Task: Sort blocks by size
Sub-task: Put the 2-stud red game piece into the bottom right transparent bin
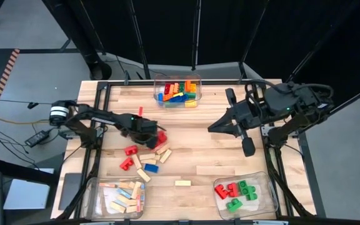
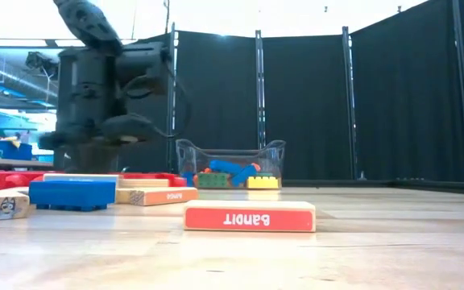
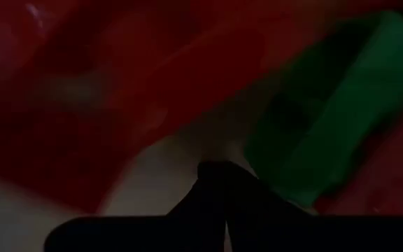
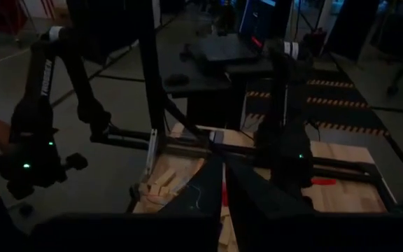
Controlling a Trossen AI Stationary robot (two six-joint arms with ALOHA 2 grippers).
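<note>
A: The left gripper [image 1: 157, 136] sits low over the loose pile of blocks [image 1: 145, 157] at centre-left of the high view, fingers together. Its wrist camera is pressed up against a red brick [image 3: 82, 112] and a green brick [image 3: 334, 119], and the fingertips [image 3: 219, 189] meet with nothing visibly between them. So it looks closed on air, or at most pinching an edge that cannot be made out.

B: Then the likely trouble is a lift that comes up empty, or closed fingers shoving the pile so that bricks slide or a red one tips onto its neighbour. What about the other arm?

A: The right gripper [image 1: 214, 127] hangs above bare wood at centre-right, well apart from the pile, fingers all but closed and holding nothing that shows. It waits there, so a clash between the arms seems unlikely.

B: And where do the rest of the blocks lie?

A: Mixed bright bricks fill the clear bin [image 1: 200, 84] at top centre, pale wooden bars the bin [image 1: 92, 190] at lower left, red and green bricks the bin [image 1: 270, 187] at lower right. One wooden bar [image 1: 182, 183] lies alone at bottom centre, easy to overlook.

B: Any writing?

A: In the low view the lone bar's red face [image 2: 250, 217] carries white lettering, upside down, reading "Bandit". A bar [image 2: 159, 195] behind it bears small print too tiny to read.
</note>
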